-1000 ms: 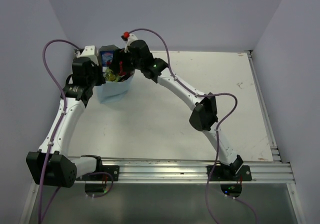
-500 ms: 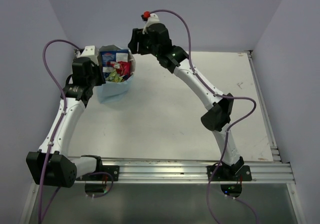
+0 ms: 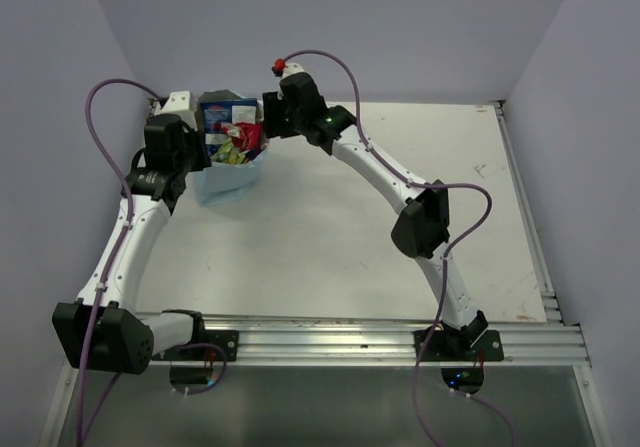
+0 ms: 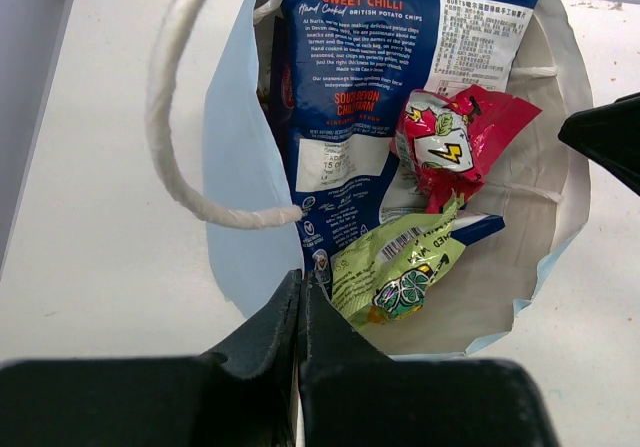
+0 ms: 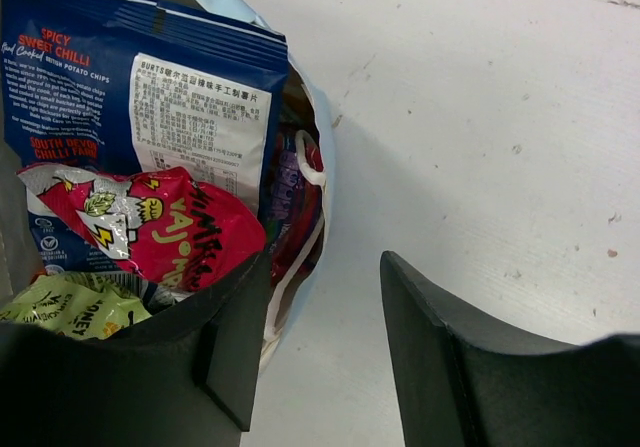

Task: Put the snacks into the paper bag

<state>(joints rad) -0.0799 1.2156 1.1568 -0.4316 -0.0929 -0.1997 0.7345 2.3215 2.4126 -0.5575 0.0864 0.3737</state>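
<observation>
Your left fingers [image 4: 262, 345] are pressed together, pinching the near rim of the paper bag [image 4: 236, 207]. The bag stands upright at the far left of the surface [image 3: 380, 237], mouth open. Inside: blue packet [image 4: 400, 57] against the wall, red packet [image 4: 455, 142] and green-yellow packet [image 4: 400, 267] in front of it. Your right fingers [image 5: 450, 377] are spread, holding nothing, at the bag's right rim. One tip is over the mouth, the other over the surface.

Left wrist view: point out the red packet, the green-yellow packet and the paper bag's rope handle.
red packet [image 4: 450, 147], left wrist view, its crinkled front.
green-yellow packet [image 4: 395, 272], left wrist view, middle of its face.
paper bag's rope handle [image 4: 160, 97], left wrist view, the loop's left bend.
</observation>
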